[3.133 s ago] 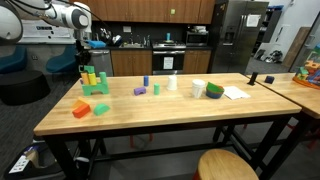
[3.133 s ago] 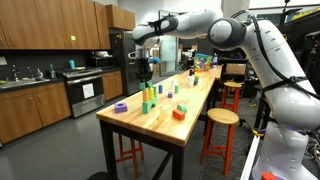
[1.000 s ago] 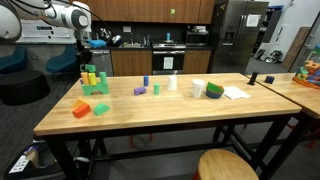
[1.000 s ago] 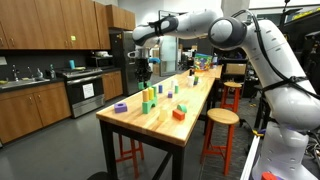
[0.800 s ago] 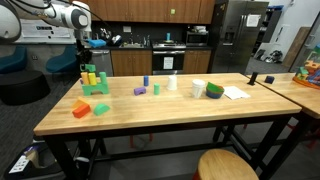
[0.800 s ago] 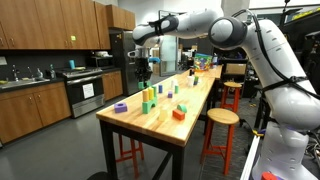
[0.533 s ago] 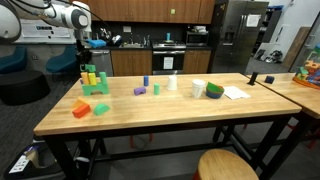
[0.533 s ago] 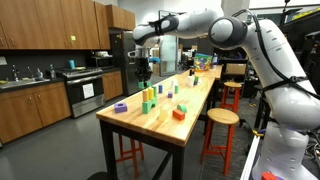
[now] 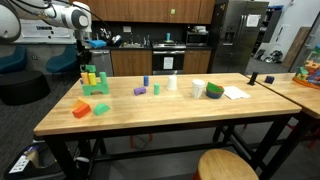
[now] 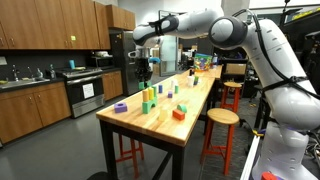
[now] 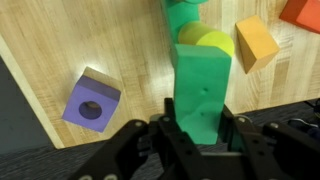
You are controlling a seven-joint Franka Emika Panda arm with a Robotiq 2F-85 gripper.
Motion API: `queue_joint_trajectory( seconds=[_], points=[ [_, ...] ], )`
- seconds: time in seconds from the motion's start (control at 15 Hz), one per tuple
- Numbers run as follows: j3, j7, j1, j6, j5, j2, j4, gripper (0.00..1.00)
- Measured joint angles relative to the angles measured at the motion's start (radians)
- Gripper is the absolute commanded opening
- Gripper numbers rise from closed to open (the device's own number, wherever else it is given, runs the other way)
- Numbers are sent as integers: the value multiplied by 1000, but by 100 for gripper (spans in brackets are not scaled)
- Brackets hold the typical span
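Observation:
My gripper (image 11: 200,128) is shut on a tall green block (image 11: 200,80) and holds it above the wooden table (image 11: 120,40). In the wrist view a purple block with a round hole (image 11: 91,100) lies to the left below, and a yellow piece (image 11: 212,42) and an orange block (image 11: 256,42) lie just beyond the green block. In both exterior views the gripper (image 9: 84,63) (image 10: 143,72) hangs over a cluster of green and yellow blocks (image 9: 93,81) (image 10: 148,99) at one end of the table.
On the table are an orange and red block (image 9: 82,108), a green block (image 9: 100,109), a purple block (image 9: 139,91), a blue block (image 9: 145,81), white cups (image 9: 198,88), a green bowl (image 9: 214,90) and paper (image 9: 235,92). Stools (image 10: 221,120) stand alongside.

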Motion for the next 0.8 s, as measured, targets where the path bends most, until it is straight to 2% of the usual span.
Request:
queue_joint_trajectory(
  seconds=[0.8],
  points=[
    [0,-1,-6,0,0,-1,-16,16]
  ],
)
